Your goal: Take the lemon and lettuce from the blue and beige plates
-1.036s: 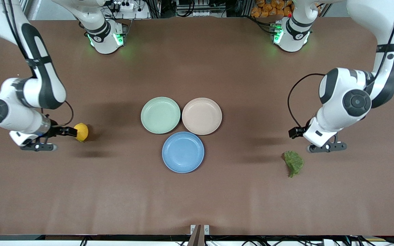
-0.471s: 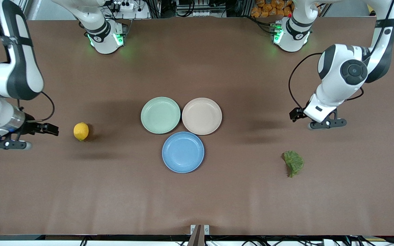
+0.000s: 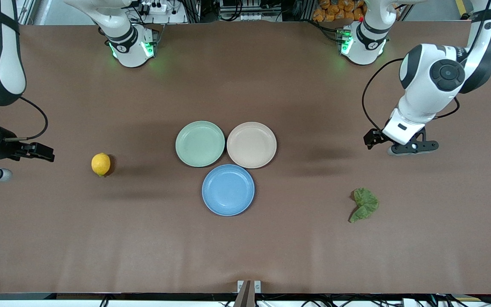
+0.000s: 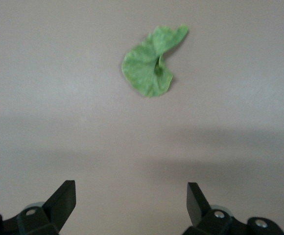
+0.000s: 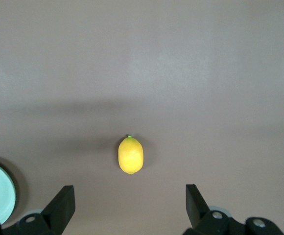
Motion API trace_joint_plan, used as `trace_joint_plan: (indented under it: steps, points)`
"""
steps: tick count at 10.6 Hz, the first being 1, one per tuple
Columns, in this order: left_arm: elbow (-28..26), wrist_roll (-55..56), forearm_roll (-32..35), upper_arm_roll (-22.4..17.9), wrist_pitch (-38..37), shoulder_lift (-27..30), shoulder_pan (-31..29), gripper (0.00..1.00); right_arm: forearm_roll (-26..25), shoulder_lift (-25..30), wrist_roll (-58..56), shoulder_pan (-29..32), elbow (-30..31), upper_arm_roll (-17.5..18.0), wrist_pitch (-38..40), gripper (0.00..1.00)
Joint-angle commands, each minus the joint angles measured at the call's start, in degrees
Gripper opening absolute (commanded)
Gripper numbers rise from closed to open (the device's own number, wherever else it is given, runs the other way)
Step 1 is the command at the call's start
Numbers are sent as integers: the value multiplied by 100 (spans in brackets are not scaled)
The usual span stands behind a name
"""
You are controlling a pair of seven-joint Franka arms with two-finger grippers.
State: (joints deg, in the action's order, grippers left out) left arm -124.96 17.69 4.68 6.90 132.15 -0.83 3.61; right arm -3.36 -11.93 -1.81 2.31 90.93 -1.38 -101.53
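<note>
Front view: lemon (image 3: 101, 164) and lettuce (image 3: 365, 204) on bare table, apart from wide-open, seemingly empty claws.

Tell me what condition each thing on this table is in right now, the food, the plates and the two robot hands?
lemon: lying on the bare table, toward the right arm's end, not held.
lettuce: crumpled leaf on the bare table, toward the left arm's end, not held.
blue plate: empty.
beige plate: empty.
green plate: empty.
left gripper: open, empty, above the table.
right gripper: open, empty, above the table.
</note>
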Motion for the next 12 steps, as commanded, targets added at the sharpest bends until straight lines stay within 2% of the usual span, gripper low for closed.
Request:
trace_joint_plan:
  steps: [1, 3, 6, 7, 10, 12]
  points:
    - [260, -274, -90, 57, -49, 179, -62, 100, 90, 165, -30, -143, -345, -108, 518, 100]
    - [418, -319, -90, 57, -206, 276, -62, 100, 99, 234, 58, -169, -663, -99, 924, 100]
    - [1077, -319, -108, 75, -1040, 258, -9, 100, 107, 498, 312, -283, -673, -81, 986, 100]
    - [1331, -319, -299, 136, -1268, 267, -18, 100, 107, 568, 313, -310, -681, -73, 1021, 100]
    - [2219, -354, -345, 137, -2349, 223, -9, 100, 107, 578, 313, -310, -1032, -55, 1363, 100]
    - [2536, -424, -310, 145, -2667, 215, -1, 100, 116, 595, 339, -319, -1033, -46, 1460, 100]
